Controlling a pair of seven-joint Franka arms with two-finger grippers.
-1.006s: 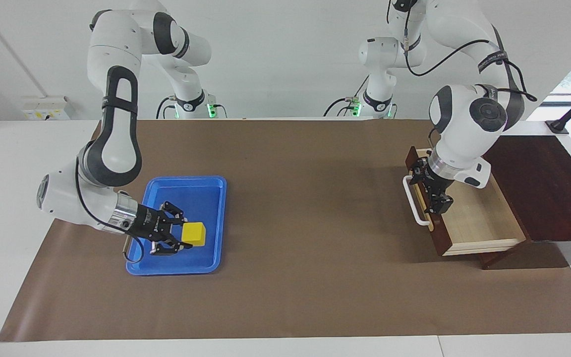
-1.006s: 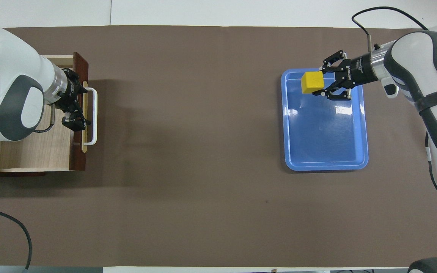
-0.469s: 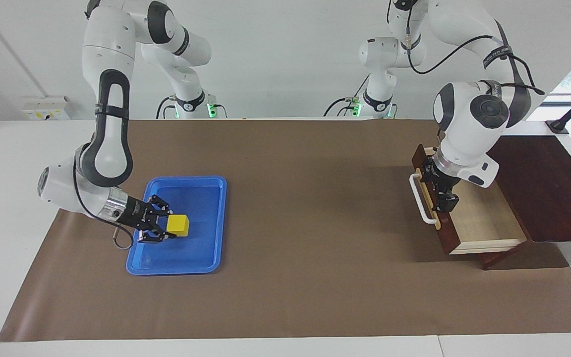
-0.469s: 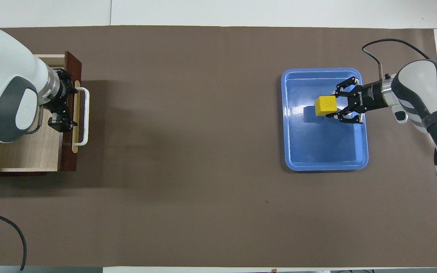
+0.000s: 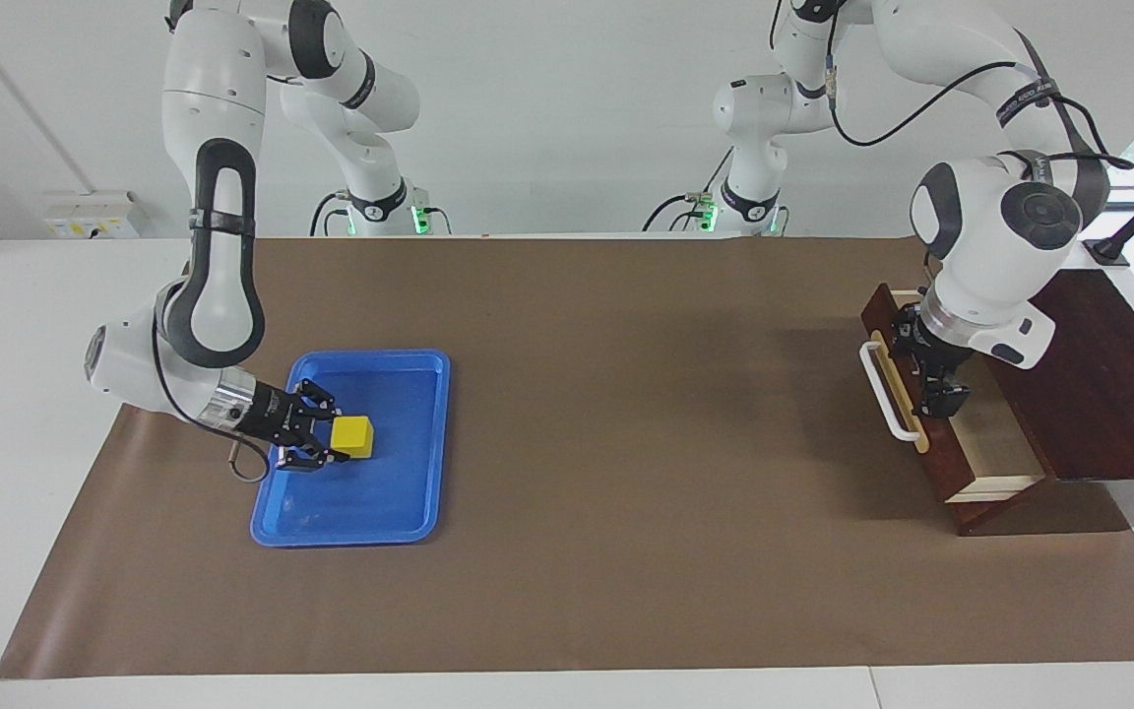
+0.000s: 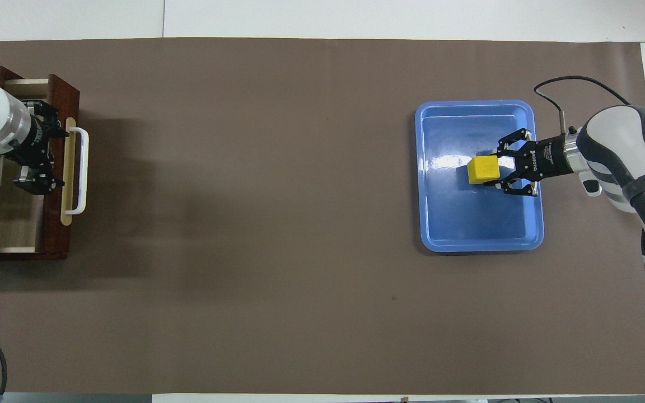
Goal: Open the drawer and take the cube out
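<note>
1. Facing view: the right gripper (image 5: 316,445) reaches low and steeply down into the blue tray (image 5: 409,492), its fingers pinching the cube (image 5: 351,436) just above the tray floor.
2. The left gripper (image 5: 933,379) points down inside the partly open drawer (image 5: 941,463); it is spread wide.
</note>
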